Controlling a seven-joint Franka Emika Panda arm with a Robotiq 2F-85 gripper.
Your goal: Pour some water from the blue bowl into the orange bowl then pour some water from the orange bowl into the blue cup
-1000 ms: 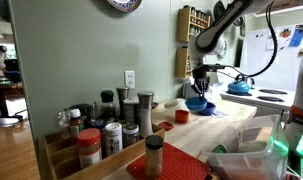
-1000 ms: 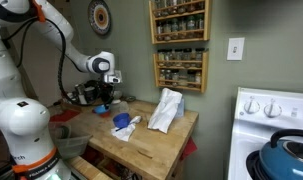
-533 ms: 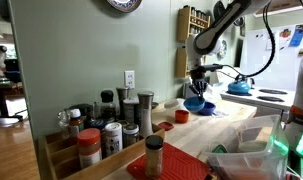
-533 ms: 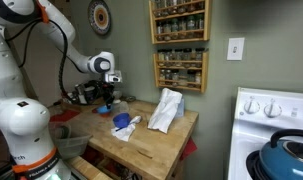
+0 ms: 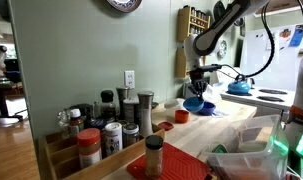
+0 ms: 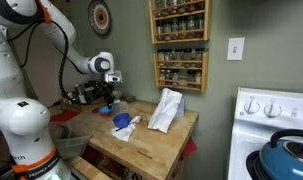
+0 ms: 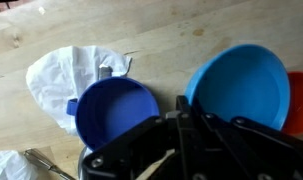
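In the wrist view my gripper (image 7: 181, 104) is shut on the left rim of the bright blue bowl (image 7: 241, 85), which fills the right of the frame. The orange bowl (image 7: 302, 102) shows only as a sliver at the right edge, right beside the blue bowl. The darker blue cup (image 7: 116, 112) stands just left of my fingers. In an exterior view the gripper (image 5: 200, 84) hangs over the blue bowl (image 5: 196, 103) at the far end of the wooden counter, with the orange bowl (image 5: 180, 116) nearer the camera. In an exterior view the gripper (image 6: 108, 98) is near the counter's back corner.
A crumpled white cloth (image 7: 63, 72) lies behind the cup on the wooden counter (image 7: 141, 30); it also shows in an exterior view (image 6: 166, 110). A small flat red disc (image 5: 163, 126), spice jars (image 5: 113, 135) and a pale blue kettle (image 5: 239, 88) stand around.
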